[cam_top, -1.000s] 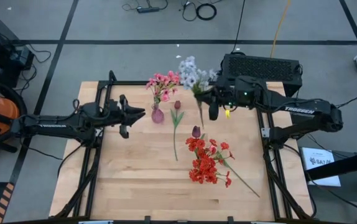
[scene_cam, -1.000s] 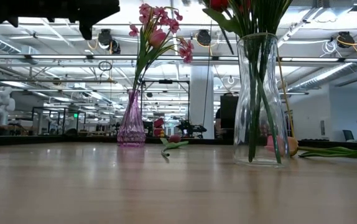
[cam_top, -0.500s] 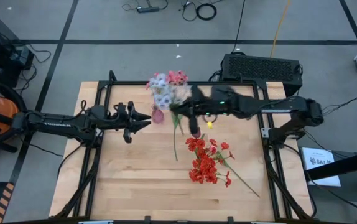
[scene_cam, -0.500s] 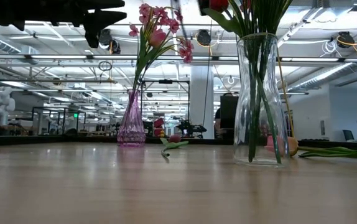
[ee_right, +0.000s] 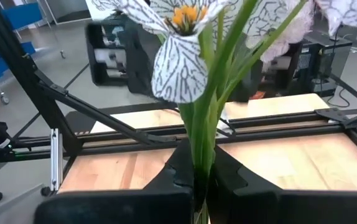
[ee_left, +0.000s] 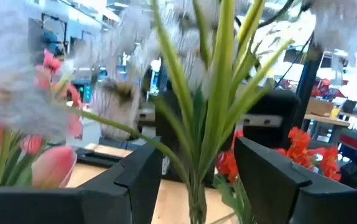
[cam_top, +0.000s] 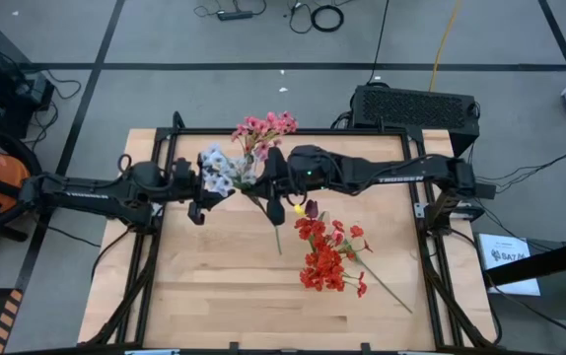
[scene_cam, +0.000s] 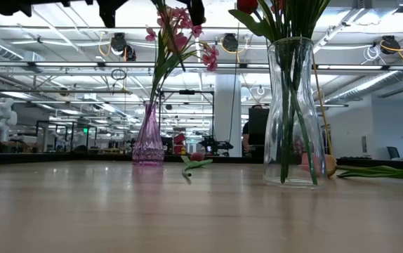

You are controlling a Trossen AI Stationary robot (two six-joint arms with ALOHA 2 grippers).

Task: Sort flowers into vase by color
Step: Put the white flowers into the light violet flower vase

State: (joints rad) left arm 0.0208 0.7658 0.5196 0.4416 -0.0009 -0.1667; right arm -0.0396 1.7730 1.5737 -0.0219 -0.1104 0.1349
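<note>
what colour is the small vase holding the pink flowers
Translucent pink-purple; the small vase shows best in the low view.

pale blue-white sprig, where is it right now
In the high view the pale blue-white sprig is held above the table's rear centre by the right gripper, its head at the open left gripper, beside the pink vase.

Two dark fingers of the right end effector (ee_right: 198,180) press together on thin green stalks of a pale white, dark-veined artificial flower sprig (ee_right: 180,59) with a yellow centre. Behind lie the light wooden table (ee_right: 290,155) and its black metal frame (ee_right: 110,127).
</note>
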